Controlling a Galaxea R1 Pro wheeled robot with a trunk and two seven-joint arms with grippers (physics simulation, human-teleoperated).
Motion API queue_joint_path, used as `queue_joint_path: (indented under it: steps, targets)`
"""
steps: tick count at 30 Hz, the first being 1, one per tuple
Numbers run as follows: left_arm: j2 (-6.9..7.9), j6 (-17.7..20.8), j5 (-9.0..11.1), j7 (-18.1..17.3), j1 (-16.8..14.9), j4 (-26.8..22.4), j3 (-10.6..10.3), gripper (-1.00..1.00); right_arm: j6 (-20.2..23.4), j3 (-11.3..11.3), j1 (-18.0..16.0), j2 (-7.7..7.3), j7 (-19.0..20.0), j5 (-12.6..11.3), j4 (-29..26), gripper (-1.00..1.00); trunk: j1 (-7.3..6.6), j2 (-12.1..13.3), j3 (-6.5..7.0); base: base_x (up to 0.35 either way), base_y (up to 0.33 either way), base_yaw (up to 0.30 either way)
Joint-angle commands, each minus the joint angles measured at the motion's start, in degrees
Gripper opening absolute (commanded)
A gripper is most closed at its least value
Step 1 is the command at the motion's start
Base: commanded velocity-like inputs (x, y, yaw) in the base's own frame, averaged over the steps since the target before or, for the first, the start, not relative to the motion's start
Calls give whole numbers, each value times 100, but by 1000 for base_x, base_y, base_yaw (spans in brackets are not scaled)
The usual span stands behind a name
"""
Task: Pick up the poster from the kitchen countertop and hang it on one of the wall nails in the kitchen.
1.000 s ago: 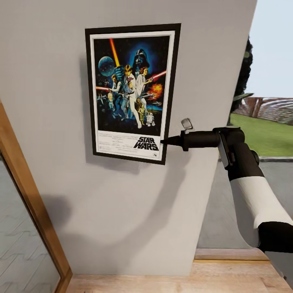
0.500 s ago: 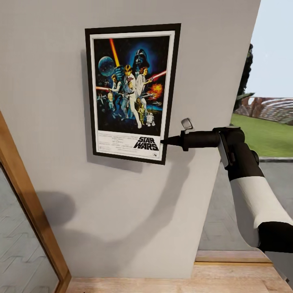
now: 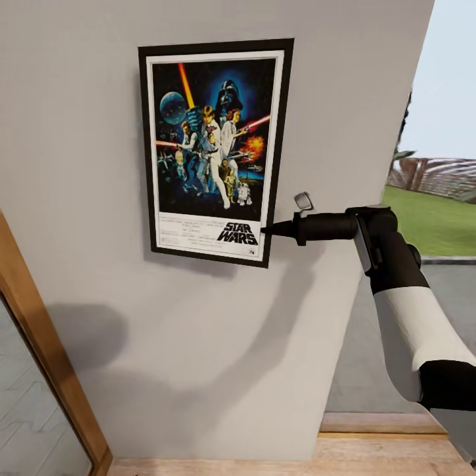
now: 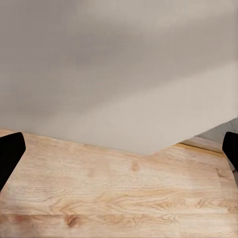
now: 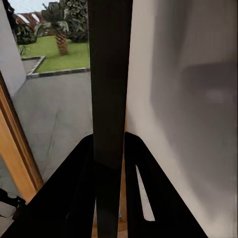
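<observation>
Poster (image 3: 215, 151): upright, held in the air in front of the grey wall (image 3: 218, 344), upper part. Right gripper (image 3: 266, 231): fingers pinched on the poster's right edge near the lower corner, edge-on between them in the wrist view (image 5: 109, 99). Left gripper (image 4: 119, 151): fingers wide apart, holding nothing, over wood floor (image 4: 114, 193).

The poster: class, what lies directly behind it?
Behind the poster is the plain grey wall, with the right pincer gripping its lower right edge. Any nail is covered by the poster, so it cannot be seen.
</observation>
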Motion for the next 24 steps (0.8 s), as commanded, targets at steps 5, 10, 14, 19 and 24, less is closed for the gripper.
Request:
queue_joint_path:
  steps: [5,10,14,19,24]
  targets:
    - [1,-27,-40,-17,-3,8,46,100,74,4,-2,-2,33,25,-3,-100,4,-4,-2,135,0,0]
    - [0,-27,-40,-14,-3,8,46,100,74,4,0,-2,34,25,-3,-100,4,-4,-2,30,0,0]
    - [1,-27,-40,-13,-3,8,46,100,74,3,0,-2,33,25,-3,-100,4,-4,-2,4,0,0]
    - [1,-27,-40,-14,-3,8,46,100,74,-2,0,-2,34,25,-3,-100,4,-4,-2,1,0,0]
    - [-1,-27,-40,-13,-3,8,46,100,74,-4,0,-2,34,25,-3,-100,4,-4,-2,6,0,0]
